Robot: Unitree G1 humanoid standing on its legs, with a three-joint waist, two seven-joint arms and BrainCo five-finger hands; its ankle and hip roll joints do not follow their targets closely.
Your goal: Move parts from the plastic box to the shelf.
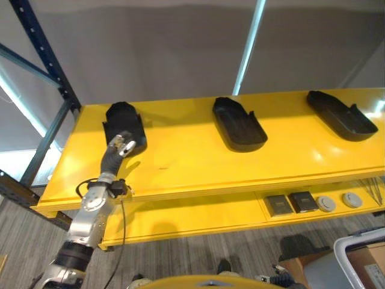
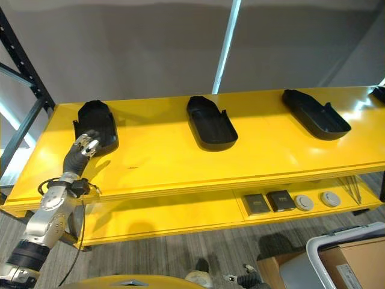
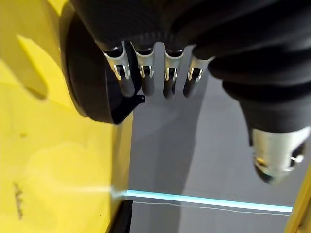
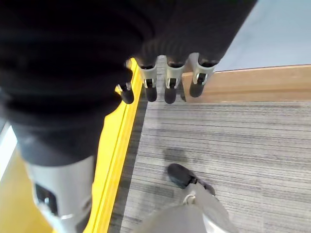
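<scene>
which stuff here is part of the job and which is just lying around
Job:
- left black part, by the left hand
- middle black part
- right black part
- yellow shelf

Lying about:
- two dark square pieces, lower level
- two round grey discs beside them
- cardboard box

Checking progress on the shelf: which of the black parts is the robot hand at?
The leftmost black part, at the shelf's left end. The left robot hand is at its near edge; the middle part and right part lie apart, untouched.
</scene>
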